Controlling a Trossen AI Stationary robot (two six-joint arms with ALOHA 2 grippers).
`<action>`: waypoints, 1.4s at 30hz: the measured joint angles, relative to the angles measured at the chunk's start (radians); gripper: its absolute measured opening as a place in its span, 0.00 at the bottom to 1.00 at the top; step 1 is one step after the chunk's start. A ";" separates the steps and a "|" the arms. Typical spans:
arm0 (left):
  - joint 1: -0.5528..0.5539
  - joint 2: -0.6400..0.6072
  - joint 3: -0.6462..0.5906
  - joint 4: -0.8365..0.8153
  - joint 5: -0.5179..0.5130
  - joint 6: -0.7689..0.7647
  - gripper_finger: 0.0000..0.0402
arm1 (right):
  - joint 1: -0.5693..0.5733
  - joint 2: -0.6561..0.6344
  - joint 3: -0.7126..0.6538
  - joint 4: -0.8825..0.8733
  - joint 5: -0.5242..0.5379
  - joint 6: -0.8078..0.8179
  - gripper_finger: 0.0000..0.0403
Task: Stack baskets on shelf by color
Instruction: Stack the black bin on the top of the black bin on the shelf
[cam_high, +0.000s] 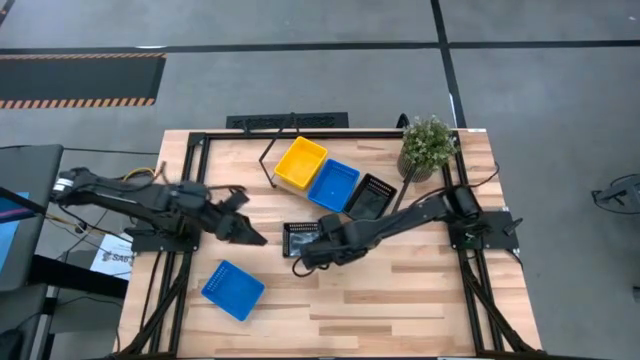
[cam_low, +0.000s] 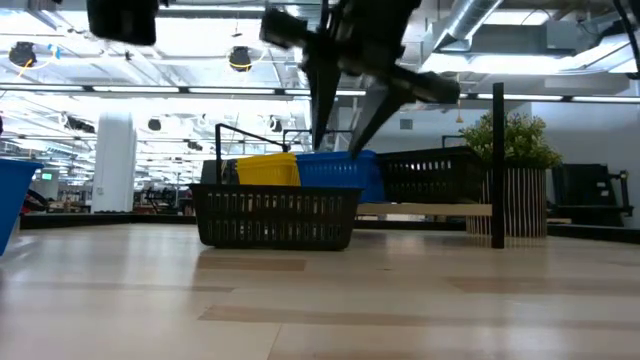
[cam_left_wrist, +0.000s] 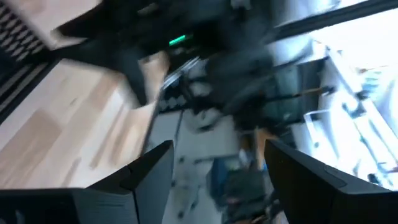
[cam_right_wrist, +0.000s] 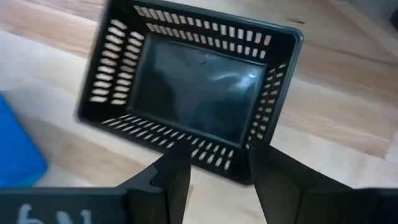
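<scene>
Gripper fingers of my right arm (cam_high: 312, 252) are hanging spread above the black basket (cam_high: 303, 238) at mid-table, near the shelf (cam_high: 290, 140) bearing yellow (cam_high: 300, 163), blue (cam_high: 333, 184) and black (cam_high: 371, 195) baskets beside the potted plant (cam_high: 428, 146), while my left gripper (cam_high: 243, 228), open, is hovering nearby.

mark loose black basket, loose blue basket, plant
loose black basket (cam_right_wrist: 198, 81): right wrist view, on its floor.
loose blue basket (cam_high: 232, 289): high view, on its floor.
plant (cam_high: 429, 142): high view, on the foliage.
</scene>
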 joint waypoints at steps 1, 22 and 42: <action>-0.001 -0.025 0.000 0.000 -0.015 -0.001 0.59 | -0.003 0.010 0.000 -0.001 -0.006 0.003 0.45; -0.008 -0.190 -0.001 -0.042 -0.157 0.063 0.59 | -0.047 0.067 0.002 -0.084 -0.035 -0.016 0.45; -0.008 -0.188 -0.001 -0.079 -0.200 0.044 0.59 | -0.086 0.101 0.000 -0.013 -0.119 -0.151 0.04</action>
